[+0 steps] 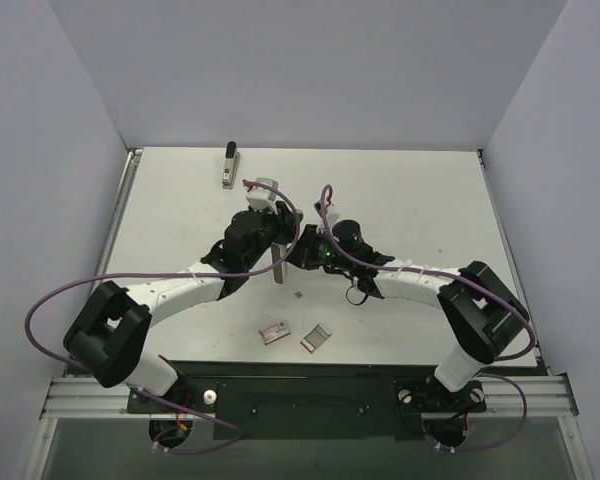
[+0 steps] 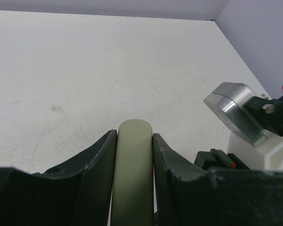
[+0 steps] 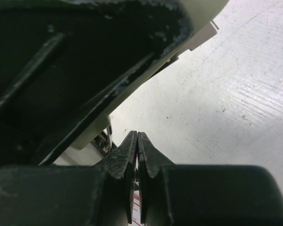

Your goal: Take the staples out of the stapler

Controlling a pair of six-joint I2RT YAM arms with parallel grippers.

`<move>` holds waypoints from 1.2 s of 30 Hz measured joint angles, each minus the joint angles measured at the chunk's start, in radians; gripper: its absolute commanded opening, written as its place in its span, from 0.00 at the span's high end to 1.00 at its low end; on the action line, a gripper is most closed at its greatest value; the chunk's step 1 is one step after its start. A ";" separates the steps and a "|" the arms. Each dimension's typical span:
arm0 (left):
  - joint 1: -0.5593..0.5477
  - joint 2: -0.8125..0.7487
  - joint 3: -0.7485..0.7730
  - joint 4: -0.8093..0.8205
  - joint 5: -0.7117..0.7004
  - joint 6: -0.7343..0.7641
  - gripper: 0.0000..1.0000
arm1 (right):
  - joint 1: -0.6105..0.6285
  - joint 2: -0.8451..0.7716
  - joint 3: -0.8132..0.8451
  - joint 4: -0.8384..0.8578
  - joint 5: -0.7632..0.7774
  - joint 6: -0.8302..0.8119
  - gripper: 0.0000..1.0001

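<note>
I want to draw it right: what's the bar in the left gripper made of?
The stapler, clamped in the left gripper, looks like smooth metal with a dull grey-green finish: even surface, rounded end. Painted plastic can't be ruled out.

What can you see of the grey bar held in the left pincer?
The bar is slim, long and dull grey-olive, matte like painted metal, with a smooth rounded end. The left pincer clamps it, one finger on each long side. From above, its free end points toward the table's near edge. Its other end is hidden by the pincer.
</note>
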State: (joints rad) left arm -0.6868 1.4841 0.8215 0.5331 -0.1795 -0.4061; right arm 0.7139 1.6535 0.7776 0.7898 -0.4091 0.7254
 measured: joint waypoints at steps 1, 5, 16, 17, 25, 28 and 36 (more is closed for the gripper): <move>-0.001 -0.004 0.000 -0.002 0.000 0.000 1.00 | 0.000 -0.016 0.000 -0.014 0.002 -0.007 1.00; -0.003 -0.046 0.000 -0.018 0.011 -0.010 1.00 | 0.001 -0.096 -0.001 -0.064 0.010 -0.037 1.00; -0.006 -0.247 -0.013 -0.084 0.099 -0.093 1.00 | 0.024 -0.288 -0.001 -0.245 0.054 -0.116 1.00; -0.006 -0.267 -0.013 -0.093 0.107 -0.101 1.00 | 0.027 -0.307 -0.001 -0.269 0.064 -0.127 1.00; -0.007 -0.436 -0.040 -0.175 0.153 -0.140 1.00 | 0.027 -0.505 -0.004 -0.473 0.189 -0.215 1.00; -0.008 -0.496 -0.056 -0.199 0.150 -0.148 1.00 | 0.034 -0.590 -0.013 -0.546 0.229 -0.235 1.00; -0.008 -0.631 -0.114 -0.237 0.114 -0.179 1.00 | 0.191 -0.710 -0.061 -0.667 0.332 -0.245 1.00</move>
State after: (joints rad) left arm -0.6952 0.8528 0.7074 0.2958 -0.0658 -0.5850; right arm 0.9047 0.9432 0.7166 0.1226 -0.0769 0.4808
